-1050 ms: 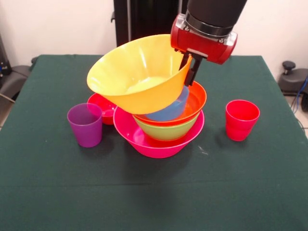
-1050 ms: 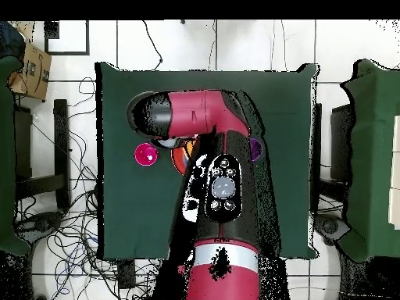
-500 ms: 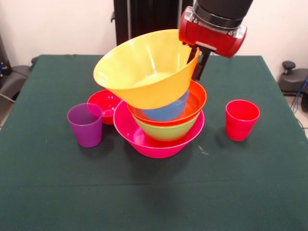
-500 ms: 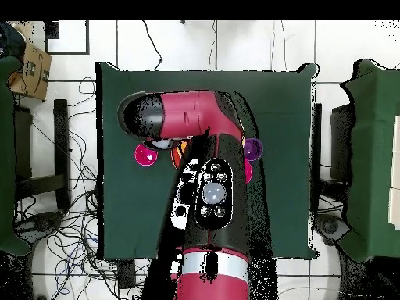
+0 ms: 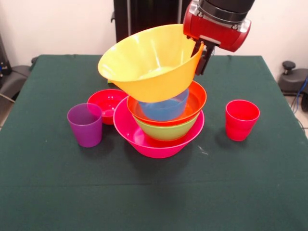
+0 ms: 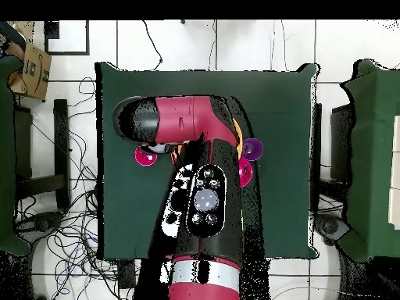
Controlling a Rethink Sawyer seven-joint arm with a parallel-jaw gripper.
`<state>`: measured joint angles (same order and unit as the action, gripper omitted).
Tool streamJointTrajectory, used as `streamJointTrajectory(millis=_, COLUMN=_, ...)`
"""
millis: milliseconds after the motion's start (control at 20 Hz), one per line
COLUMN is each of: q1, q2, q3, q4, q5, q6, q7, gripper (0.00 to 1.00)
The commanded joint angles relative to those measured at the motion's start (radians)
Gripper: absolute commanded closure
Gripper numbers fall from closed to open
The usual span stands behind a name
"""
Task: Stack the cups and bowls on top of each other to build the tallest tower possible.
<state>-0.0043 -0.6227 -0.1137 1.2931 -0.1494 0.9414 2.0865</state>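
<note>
Green cloth covers the tabletop (image 5: 57, 192). Tilted above the pink-based tower of nested plastic bowls (image 5: 163, 130), the large glossy yellow-orange plastic bowl (image 5: 149, 67) looks light, stiff and slippery, pinched at its rim by the gripper (image 5: 201, 54). Overhead, the arm hides this grasp; the small purple cup (image 6: 251, 148) shows.

Green-clothed table (image 5: 43, 192), white wall (image 5: 57, 24), tiled floor (image 6: 344, 55), loose cables (image 6: 62, 234)

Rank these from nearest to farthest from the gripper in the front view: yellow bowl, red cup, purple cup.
1. Yellow bowl: held by its rim in the gripper.
2. Red cup: below, to the picture's right.
3. Purple cup: far across at the picture's left.
</note>
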Motion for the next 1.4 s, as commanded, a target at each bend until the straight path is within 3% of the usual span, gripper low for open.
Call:
streamJointTrajectory(millis=50, q1=0.030, q2=-0.008, q3=0.008, q4=0.096, q5=0.025, q6=-0.071, q7=0.193, gripper=1.00)
streamJointTrajectory(millis=1400, q1=0.099, q2=0.036, q3=-0.070, q4=0.168, q5=0.074, q6=-0.199, q7=0.215, gripper=1.00)
